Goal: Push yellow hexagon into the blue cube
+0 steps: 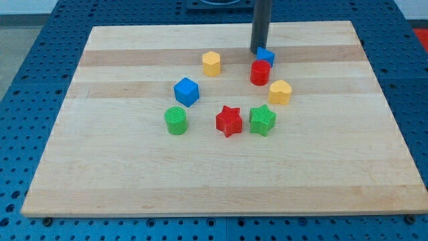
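Starting at the view's left, a green cylinder (176,121) is sitting well to the left of and below my tip (258,52), on the wooden desk (134,174). Just up and right of it, the blue cube (186,92) is waiting, also left of and below my tip. The yellow hexagon (211,63) is lying left of my tip and slightly lower, near the cube but apart from it, up and to the cube's right. A red star (229,120) and a green star (263,120) are resting well below my tip. A red cylinder (260,72) is standing just beneath it, and a small blue block (266,56) is touching, or nearly touching, its right side. A yellow heart (280,92) is lying below and to the right.

There is no pincer on this arm, only the rod, so nothing is opening or clamping.

I am judging the approach as not yet made. To do it well, my tip should be travelling left along the top, clear of the red cylinder. It should be settling on the hexagon's upper-right side, in line with the cube. Then it should be pushing steadily down-left through the hexagon's centre, so the block is not slipping sideways.
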`<state>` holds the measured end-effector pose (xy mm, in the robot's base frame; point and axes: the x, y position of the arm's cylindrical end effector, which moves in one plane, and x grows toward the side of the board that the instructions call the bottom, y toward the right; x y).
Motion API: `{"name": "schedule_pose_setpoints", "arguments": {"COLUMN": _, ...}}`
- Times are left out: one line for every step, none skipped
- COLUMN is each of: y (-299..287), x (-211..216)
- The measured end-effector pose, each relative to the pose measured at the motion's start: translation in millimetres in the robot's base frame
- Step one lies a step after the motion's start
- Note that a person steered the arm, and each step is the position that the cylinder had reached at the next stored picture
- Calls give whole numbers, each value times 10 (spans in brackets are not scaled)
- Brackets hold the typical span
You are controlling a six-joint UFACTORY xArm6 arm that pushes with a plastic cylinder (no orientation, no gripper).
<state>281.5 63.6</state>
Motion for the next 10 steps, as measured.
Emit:
{"name": "schedule_pose_setpoints", "arguments": {"y": -260, "x": 33}}
{"name": "schedule_pose_setpoints", "arguments": {"y": -454, "x": 126}}
{"name": "schedule_pose_setpoints", "arguments": {"y": -612, "x": 228}}
{"name": "schedule_pose_setpoints", "arguments": {"y": -803, "x": 294}}
{"name": "schedule_pose_setpoints", "arguments": {"y": -1010, "x": 311}}
{"name": "schedule_pose_setpoints", "arguments": {"y": -1060, "x": 437}}
{"name": "schedule_pose_setpoints", "arguments": {"y": -1057, "x": 528}}
{"name": "schedule_pose_setpoints", "arguments": {"y": -1055, "x": 528}}
{"name": "schedule_pose_setpoints", "arguments": {"y": -1011, "x": 584}}
{"name": "schedule_pose_setpoints", "arguments": {"y": -1011, "x": 642}}
